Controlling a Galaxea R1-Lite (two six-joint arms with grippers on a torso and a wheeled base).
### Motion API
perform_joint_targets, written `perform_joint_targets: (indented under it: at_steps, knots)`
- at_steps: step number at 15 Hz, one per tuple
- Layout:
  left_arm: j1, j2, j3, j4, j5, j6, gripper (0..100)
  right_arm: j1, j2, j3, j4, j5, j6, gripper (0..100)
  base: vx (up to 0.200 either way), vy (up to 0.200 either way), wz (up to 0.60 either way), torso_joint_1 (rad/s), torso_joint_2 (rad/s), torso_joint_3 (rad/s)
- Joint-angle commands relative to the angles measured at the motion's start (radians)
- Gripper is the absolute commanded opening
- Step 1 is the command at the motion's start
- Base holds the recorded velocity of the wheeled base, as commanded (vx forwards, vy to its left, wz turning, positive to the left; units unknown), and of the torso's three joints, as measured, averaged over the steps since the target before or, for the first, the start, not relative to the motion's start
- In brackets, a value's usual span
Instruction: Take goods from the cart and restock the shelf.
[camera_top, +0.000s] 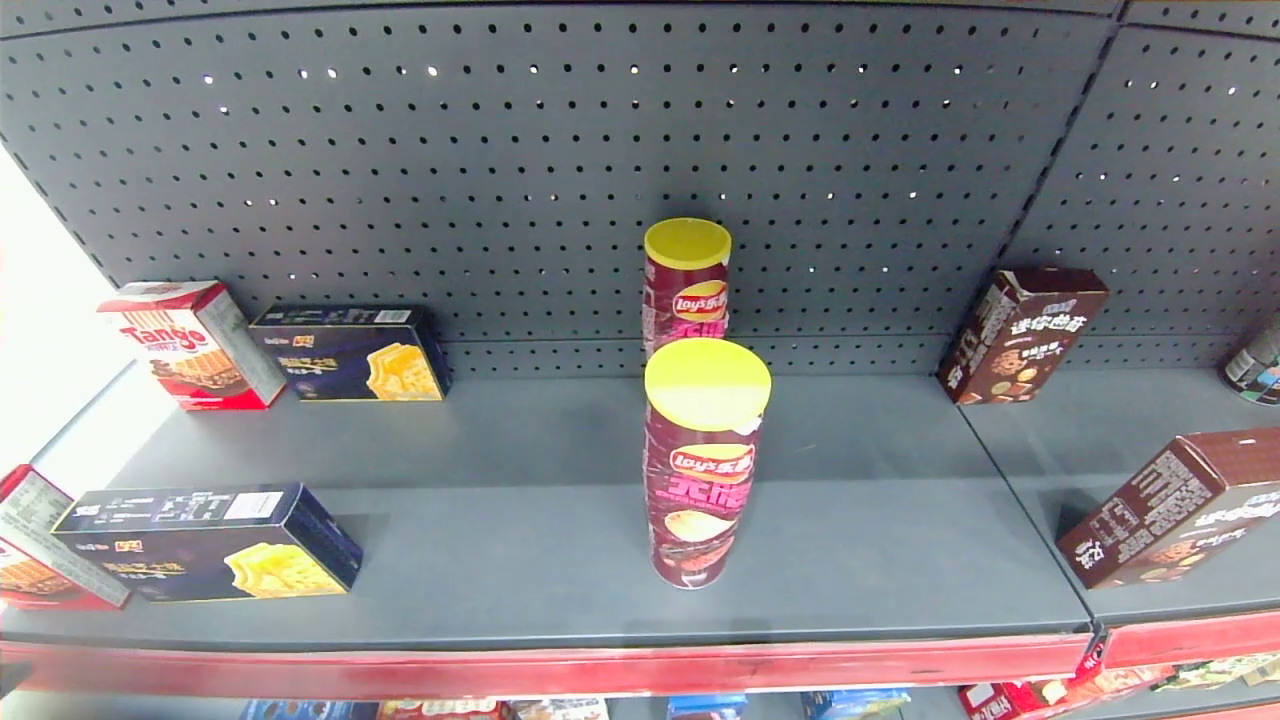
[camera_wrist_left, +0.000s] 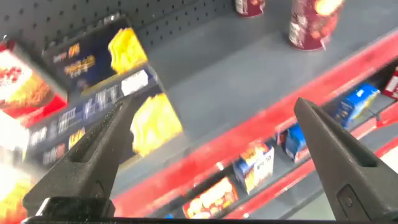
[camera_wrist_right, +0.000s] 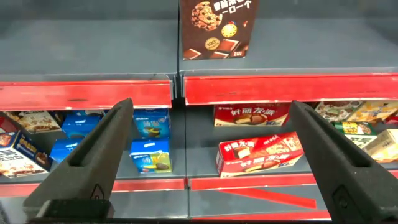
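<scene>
likely front chip can (camera_top: 703, 470) light, stiff, slick: pinch mid-body; left gripper (camera_wrist_left: 214, 106), right gripper (camera_wrist_right: 211, 106) both spread, empty

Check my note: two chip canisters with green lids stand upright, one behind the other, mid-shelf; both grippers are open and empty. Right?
Not quite. The head view shows the lids are yellow, not green. The rest holds: the front canister and rear canister stand upright, one behind the other, on the shelf, and the left gripper and right gripper are open and empty.
</scene>
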Motion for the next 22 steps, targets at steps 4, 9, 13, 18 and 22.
perform_joint_targets:
  at_steps: [4, 9, 13, 18, 22]
  knots:
    - [0.026, -0.309, -0.015, 0.263, 0.038, -0.075, 100, 0.000, -0.002, 0.000, 0.000, 0.000, -0.001, 100, 0.000, 0.000, 0.00, 0.000, 0.00, 0.000]
    - [0.024, -0.309, 0.137, 0.124, 0.050, -0.089, 100, 0.000, -0.002, 0.000, 0.000, 0.000, 0.000, 100, 0.000, 0.000, 0.00, 0.000, 0.00, 0.000]
    - [0.087, -0.214, 0.139, 0.117, 0.043, -0.153, 100, 0.000, -0.002, 0.000, 0.000, 0.000, 0.000, 100, 0.000, 0.000, 0.00, 0.000, 0.00, 0.000]
    - [0.348, -0.309, 0.139, 0.117, 0.017, -0.216, 100, 0.000, -0.002, 0.000, 0.000, 0.000, 0.000, 100, 0.000, 0.000, 0.00, 0.000, 0.00, 0.000]
    - [0.348, -0.309, 0.139, 0.118, 0.009, -0.231, 100, 0.000, -0.002, 0.000, 0.000, 0.000, -0.001, 100, 0.000, 0.000, 0.00, 0.000, 0.00, 0.000]
